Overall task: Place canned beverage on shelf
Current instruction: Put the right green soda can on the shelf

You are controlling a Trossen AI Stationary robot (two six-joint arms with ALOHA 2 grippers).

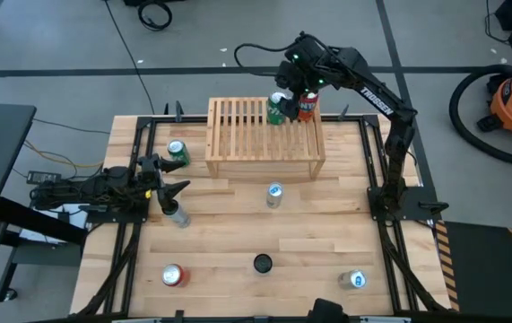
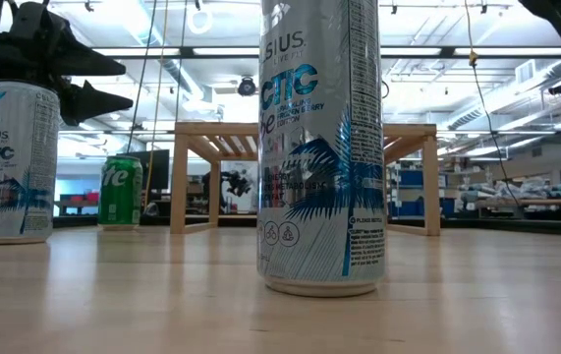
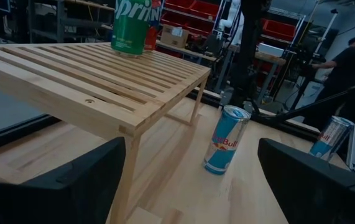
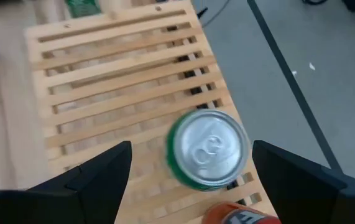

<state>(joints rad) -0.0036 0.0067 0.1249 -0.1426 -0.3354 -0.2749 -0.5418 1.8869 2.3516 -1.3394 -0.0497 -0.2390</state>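
**One can down on the shelf, my right claw clear above it**

My right claw (image 1: 290, 90) hangs released over the far right part of the shelf (image 1: 242, 135), its fingers (image 4: 81, 183) spread wide to either side of a green can (image 4: 208, 149) without touching it. That can stands upright on the slats near the back edge, just beside a red can (image 1: 307, 106). I judge the placing step finished for this one: it sits on its own base, so the next move calls for a straight lift clear of both cans without brushing either, then a reach to another can on the counter (image 1: 229, 247).

My left claw (image 1: 168, 188) waits released at the counter's left side, low over a slim silver can (image 1: 177, 215).

The high view alone gives the full count of what is left: a green can (image 1: 177, 152) by the shelf's left board, a blue-and-silver can (image 1: 274, 195) in front of the shelf, and more along the near edge. The left wrist view adds the printed side of the shelved green can. The low view, mostly filled by one tall can (image 2: 321, 147), shows the shelf's legs planted flat.
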